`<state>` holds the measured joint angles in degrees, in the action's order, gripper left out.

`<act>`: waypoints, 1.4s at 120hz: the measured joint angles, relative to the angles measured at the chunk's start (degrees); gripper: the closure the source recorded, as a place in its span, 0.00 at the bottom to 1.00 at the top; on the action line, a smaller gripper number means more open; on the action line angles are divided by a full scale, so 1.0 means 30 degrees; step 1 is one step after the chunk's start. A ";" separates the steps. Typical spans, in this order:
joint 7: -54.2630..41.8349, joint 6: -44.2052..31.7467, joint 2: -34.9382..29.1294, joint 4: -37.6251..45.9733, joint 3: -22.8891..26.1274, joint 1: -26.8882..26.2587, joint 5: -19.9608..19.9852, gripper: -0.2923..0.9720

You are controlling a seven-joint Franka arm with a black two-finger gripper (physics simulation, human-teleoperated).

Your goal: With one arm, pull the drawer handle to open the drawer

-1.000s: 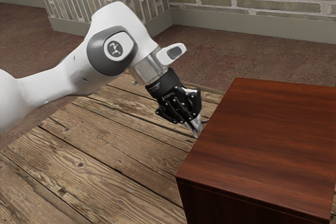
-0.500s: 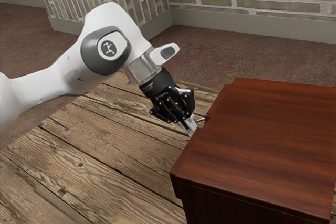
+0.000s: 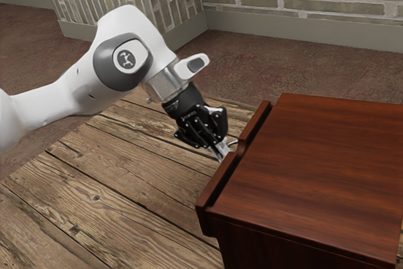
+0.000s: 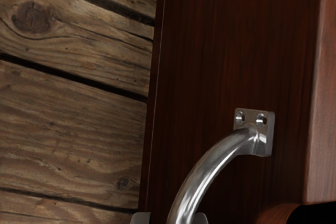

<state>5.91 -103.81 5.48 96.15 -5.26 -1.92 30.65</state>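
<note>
The jaws are clenched on the metal handle (image 3: 234,143) of the drawer (image 3: 215,188), with the bar between them. The drawer sits in the side of the dark red cabinet (image 3: 315,168) that faces the arm (image 3: 75,92). Its front board sticks out a little way from the cabinet, so it is only a bit open. The job now is to pull. I think the arm should pull in one straight line away from the cabinet, out over the wooden planks (image 3: 113,181), the same way the drawer slides. A pull to the side or upward may jam the drawer, or the shiny bar may slip out. In the wrist view the bar bends from its screw plate (image 4: 254,129) down toward the hand. The grip should be tight and the pull slow and even, ending when the drawer is well out.
</note>
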 joint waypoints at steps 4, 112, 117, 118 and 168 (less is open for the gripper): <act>-0.0011 0.0000 0.0000 0.0027 -0.0056 0.0000 -0.0010 0.78; -0.0547 -0.0014 -0.0626 0.0858 -0.1273 -0.0044 -0.0055 0.78; -0.0575 -0.0010 -0.0639 0.0859 -0.1384 -0.0039 -0.0057 0.78; -0.0580 -0.0010 -0.0644 0.0859 -0.1407 -0.0038 -0.0057 0.78; -0.0864 -0.0030 -0.1307 0.1671 -0.2378 0.0009 -0.0179 0.78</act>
<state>3.32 -103.91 1.56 101.17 -12.40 -1.89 30.11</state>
